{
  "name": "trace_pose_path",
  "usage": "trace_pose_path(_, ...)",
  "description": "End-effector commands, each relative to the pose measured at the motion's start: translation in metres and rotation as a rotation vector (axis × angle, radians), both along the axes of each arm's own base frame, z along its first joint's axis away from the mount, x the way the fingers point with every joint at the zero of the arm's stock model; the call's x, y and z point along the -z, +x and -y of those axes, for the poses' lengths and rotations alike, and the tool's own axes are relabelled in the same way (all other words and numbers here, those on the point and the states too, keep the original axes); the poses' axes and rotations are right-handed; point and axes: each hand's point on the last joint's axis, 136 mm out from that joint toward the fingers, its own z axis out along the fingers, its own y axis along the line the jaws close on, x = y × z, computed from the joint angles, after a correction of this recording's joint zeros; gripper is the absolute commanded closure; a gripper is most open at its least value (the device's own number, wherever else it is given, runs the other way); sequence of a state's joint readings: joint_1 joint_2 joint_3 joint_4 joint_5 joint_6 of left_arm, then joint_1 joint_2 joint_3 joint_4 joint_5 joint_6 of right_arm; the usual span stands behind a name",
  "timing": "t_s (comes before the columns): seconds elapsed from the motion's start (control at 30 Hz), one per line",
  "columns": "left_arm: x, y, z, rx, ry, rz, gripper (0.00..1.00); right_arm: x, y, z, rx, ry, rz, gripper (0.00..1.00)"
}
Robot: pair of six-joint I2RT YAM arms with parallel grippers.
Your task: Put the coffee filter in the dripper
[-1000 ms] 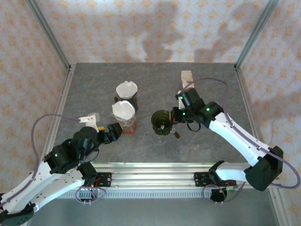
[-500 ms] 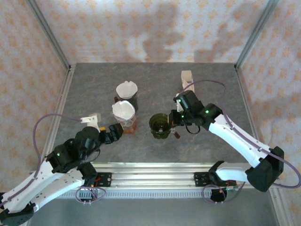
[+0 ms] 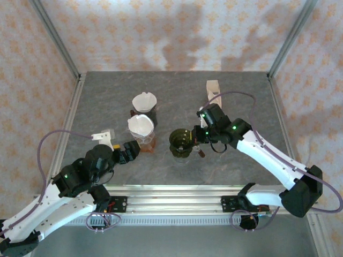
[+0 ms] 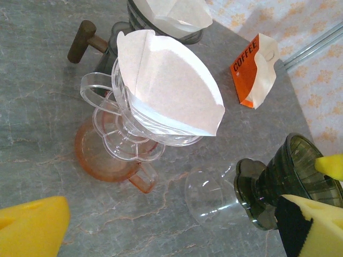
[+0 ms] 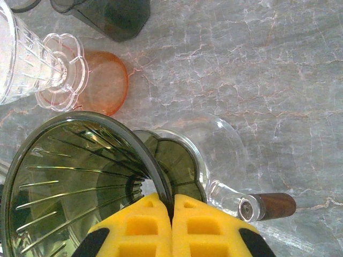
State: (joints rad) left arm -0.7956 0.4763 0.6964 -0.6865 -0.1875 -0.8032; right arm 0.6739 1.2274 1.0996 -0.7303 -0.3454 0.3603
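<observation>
Filter (image 4: pixel 169 85): resting in clear dripper (image 4: pixel 115 115)
Dark dripper (image 5: pixel 69 176): rim pinched by right hand (image 5: pixel 172 214), likely steadying it
Left hand (image 3: pixel 129 150): spread, ready

Grey marbled table (image 3: pixel 107 96) enclosed by floral-patterned walls (image 3: pixel 161 32) with metal corner posts (image 3: pixel 56 37).

One word can be read: "COFFEE", in black capitals (running lengthwise along the side) on the orange panel of a small packet (image 4: pixel 253 72) lying on the grey surface (image 4: pixel 48 123). Nothing else carries legible writing.
</observation>
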Motion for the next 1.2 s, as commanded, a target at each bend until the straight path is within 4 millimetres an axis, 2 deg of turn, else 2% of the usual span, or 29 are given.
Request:
trace_pose_path(0.0, 0.004, 0.002, -0.005, -0.023, 0.008, 0.004, 0.0, -0.003, 0.004, 0.008, 0.006, -0.06, 0.04, 1.0)
trace_pose_path(0.2, 0.004, 0.003, -0.002, -0.015, 0.007, -0.001, 0.0, -0.014, 0.008, 0.009, -0.008, -0.098, 0.061, 1.0)
trace_pose_path(0.53, 0.006, 0.003, -0.004, -0.022, 0.008, 0.002, 0.0, -0.004, 0.001, 0.001, -0.016, -0.068, 0.023, 1.0)
trace_pose_path(0.63, 0.006, 0.003, -0.003, -0.018, 0.011, -0.001, 0.0, -0.001, 0.0, 0.0, -0.011, -0.062, 0.017, 0.96)
trace_pose_path(0.7, 0.007, 0.002, -0.003, -0.016, 0.013, -0.004, 0.0, -0.001, 0.0, 0.001, -0.009, -0.06, 0.016, 0.88)
trace_pose_path(0.77, 0.008, 0.002, -0.003, -0.017, 0.014, -0.006, 0.0, 0.0, -0.001, 0.001, -0.003, -0.059, 0.017, 0.73)
trace_pose_path(0.93, 0.008, 0.002, -0.003, -0.019, 0.005, -0.003, 0.0, -0.003, 0.0, 0.004, 0.013, -0.055, 0.03, 0.44)
trace_pose_path(1.1, 0.006, 0.002, -0.002, -0.013, 0.002, 0.0, 0.0, -0.022, 0.013, 0.023, 0.098, -0.102, 0.131, 0.34)
trace_pose_path(1.17, 0.005, 0.002, -0.003, -0.012, 0.003, 0.003, 0.0, -0.039, 0.02, 0.039, 0.162, -0.11, 0.204, 0.32)
